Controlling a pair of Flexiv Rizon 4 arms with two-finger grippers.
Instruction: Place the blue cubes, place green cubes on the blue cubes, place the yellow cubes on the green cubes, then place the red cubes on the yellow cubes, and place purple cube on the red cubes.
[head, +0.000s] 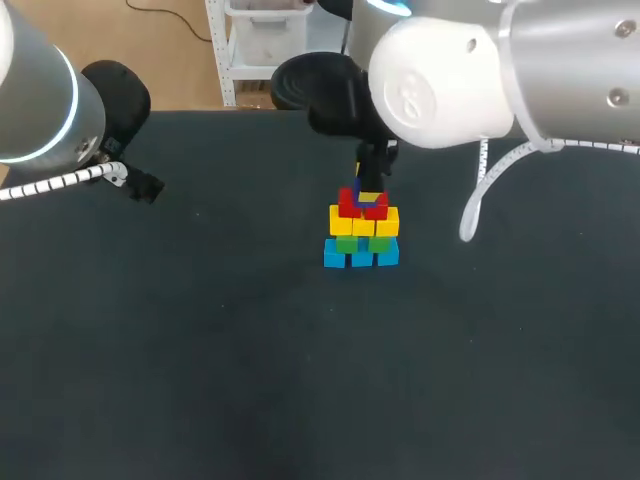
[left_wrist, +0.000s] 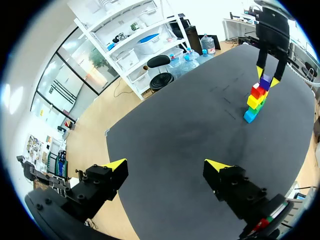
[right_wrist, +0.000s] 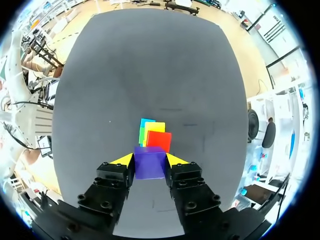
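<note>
Clamping purple cube (right_wrist: 150, 169) on opposite faces with right gripper (right_wrist: 150, 160) over red cubes (right_wrist: 159, 141) | likely light, rigid, slick | left gripper (left_wrist: 166, 166) spread.

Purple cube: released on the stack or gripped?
Gripped. In the right wrist view the right gripper clamps the purple cube from both sides, just over the red cubes. Whether it touches them: cannot tell.

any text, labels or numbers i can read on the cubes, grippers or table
None can be read.
Purple cube in the right gripper: plain faces, no print.
Stack of cubes: no print.
Table and left gripper: no markings that can be made out.
</note>
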